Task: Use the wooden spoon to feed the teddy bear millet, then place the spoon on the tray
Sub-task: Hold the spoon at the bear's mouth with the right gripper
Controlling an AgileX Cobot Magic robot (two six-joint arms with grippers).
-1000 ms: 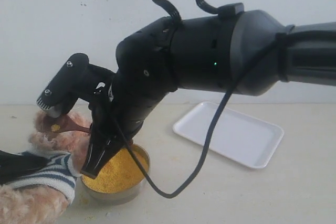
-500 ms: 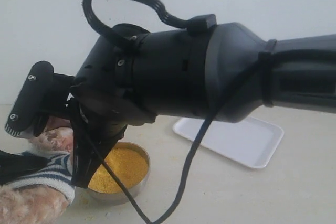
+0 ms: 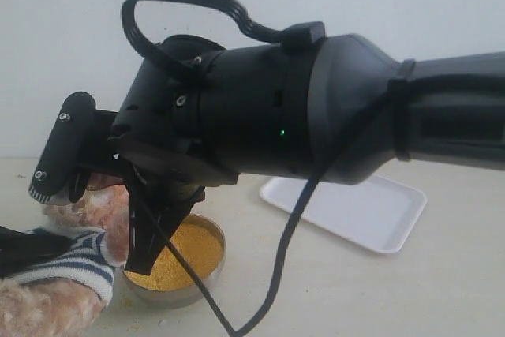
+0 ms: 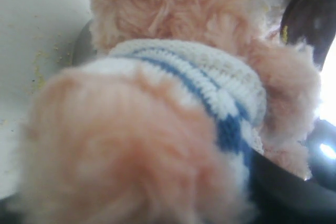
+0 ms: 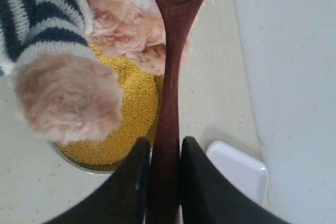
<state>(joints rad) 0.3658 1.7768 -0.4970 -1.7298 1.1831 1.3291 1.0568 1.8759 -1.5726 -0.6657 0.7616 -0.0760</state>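
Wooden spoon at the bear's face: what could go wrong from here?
Grains may drop off the wooden spoon into the teddy bear's fur; some already lie on the table. The bear's paw sits close to the millet, so a pull-back could snag it. The right gripper pinches only the thin handle; it might pivot.

Colours: teddy bear (image 5: 68,95) light peach-brown fur, shirt (image 5: 37,14) navy/white stripes. millet (image 3: 189,246) bright yellow, bowl (image 3: 185,290) shiny silver. wooden spoon (image 5: 168,93) dark reddish-brown. tray (image 3: 355,211), 2 o'clock from bowl, plain white. arm (image 3: 331,92) black, LED (image 3: 282,132) green. tabletop (image 3: 379,297) cream.
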